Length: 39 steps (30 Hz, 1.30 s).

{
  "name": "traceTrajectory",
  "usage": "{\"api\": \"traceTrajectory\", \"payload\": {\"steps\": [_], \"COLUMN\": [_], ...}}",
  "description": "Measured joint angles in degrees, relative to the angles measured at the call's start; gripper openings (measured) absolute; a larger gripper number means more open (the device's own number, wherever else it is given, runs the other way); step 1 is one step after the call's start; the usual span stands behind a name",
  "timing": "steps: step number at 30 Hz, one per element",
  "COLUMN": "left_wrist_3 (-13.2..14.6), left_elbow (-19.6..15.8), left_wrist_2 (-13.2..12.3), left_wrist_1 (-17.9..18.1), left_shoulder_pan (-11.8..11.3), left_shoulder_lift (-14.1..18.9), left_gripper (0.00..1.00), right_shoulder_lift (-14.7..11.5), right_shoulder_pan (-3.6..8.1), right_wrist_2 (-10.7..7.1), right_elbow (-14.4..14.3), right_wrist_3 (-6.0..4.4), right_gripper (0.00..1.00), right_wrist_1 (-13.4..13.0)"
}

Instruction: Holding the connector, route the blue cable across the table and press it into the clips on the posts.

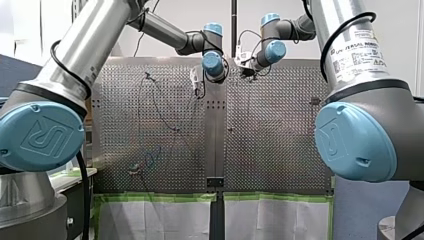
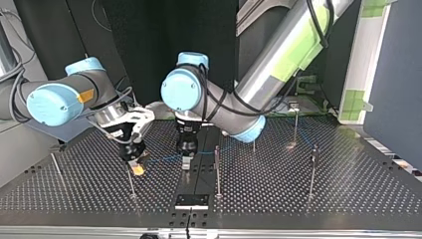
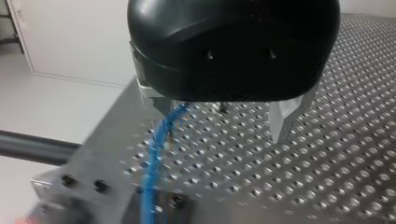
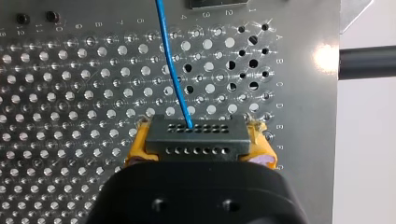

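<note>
Jaws of my right gripper [image 4: 201, 145] pinch the black connector [image 4: 194, 135] between yellow pads; those of my left gripper [image 3: 219, 125] stand spread.
The blue cable [image 4: 172, 65] leaves the connector and runs off over the perforated table [image 2: 318, 199]. In the top view both grippers hang low near the table's middle, my right one at the left. The cable runs between them and passes just beside one metal finger [image 3: 154, 100] of my left gripper. A thin post [image 2: 217, 169] stands just right of it.
</note>
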State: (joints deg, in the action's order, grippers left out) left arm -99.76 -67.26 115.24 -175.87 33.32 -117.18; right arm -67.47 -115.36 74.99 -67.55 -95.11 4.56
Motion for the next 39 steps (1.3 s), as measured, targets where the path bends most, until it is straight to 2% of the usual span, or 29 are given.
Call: {"api": "traceTrajectory", "payload": {"steps": [10,11,12,13,14,15,16,17,18,19,20,32,39], "left_wrist_3": [-0.12,-0.10,-0.05,-0.02,0.05,0.16,0.23,0.30,0.38,0.42,0.42,-1.05,-1.58], "left_elbow": [0.21,0.21,0.22,0.22,0.22,0.22,0.22,0.22,0.22,0.22,0.22,-1.07,-4.62], "left_wrist_2": [0.67,0.79,0.90,0.95,1.02,1.18,1.36,1.59,1.99,2.36,2.79,8.00,8.52], "left_wrist_1": [-0.25,-0.26,-0.29,-0.31,-0.32,-0.34,-0.34,-0.35,-0.35,-0.36,-0.39,-2.53,0.01], "left_shoulder_pan": [0.13,0.20,0.31,0.39,0.47,0.59,0.67,0.74,0.84,0.91,0.98,2.25,3.29], "left_shoulder_lift": [-1.46,-1.46,-1.46,-1.45,-1.43,-1.42,-1.43,-1.43,-1.44,-1.43,-1.43,-1.37,-1.04], "left_gripper": [1.00,0.90,0.90,0.72,0.60,0.60,0.40,0.26,0.26,0.06,0.00,0.00,0.00], "right_shoulder_lift": [0.01,0.01,0.01,0.01,0.01,0.01,0.01,0.00,0.00,0.00,0.00,0.00,-0.09], "right_shoulder_pan": [0.01,0.00,0.01,0.01,0.00,0.01,-0.01,-0.03,-0.04,-0.05,-0.07,-0.42,-0.53], "right_wrist_2": [-0.10,-0.10,-0.10,-0.10,-0.10,-0.10,-0.10,-0.10,-0.10,-0.10,-0.10,-0.10,-0.09], "right_elbow": [0.00,0.00,0.00,0.00,0.00,0.00,0.00,0.00,0.00,0.00,0.00,-1.18,-4.20], "right_wrist_3": [0.00,0.00,0.00,0.00,0.00,0.00,0.00,0.00,0.00,0.00,0.00,0.00,0.31], "right_gripper": [0.00,0.00,0.00,0.00,0.00,0.00,0.00,0.00,0.00,0.00,0.00,0.00,0.00], "right_wrist_1": [0.00,0.01,0.02,0.04,0.05,0.06,0.07,0.07,0.08,0.08,0.08,0.26,0.25]}}
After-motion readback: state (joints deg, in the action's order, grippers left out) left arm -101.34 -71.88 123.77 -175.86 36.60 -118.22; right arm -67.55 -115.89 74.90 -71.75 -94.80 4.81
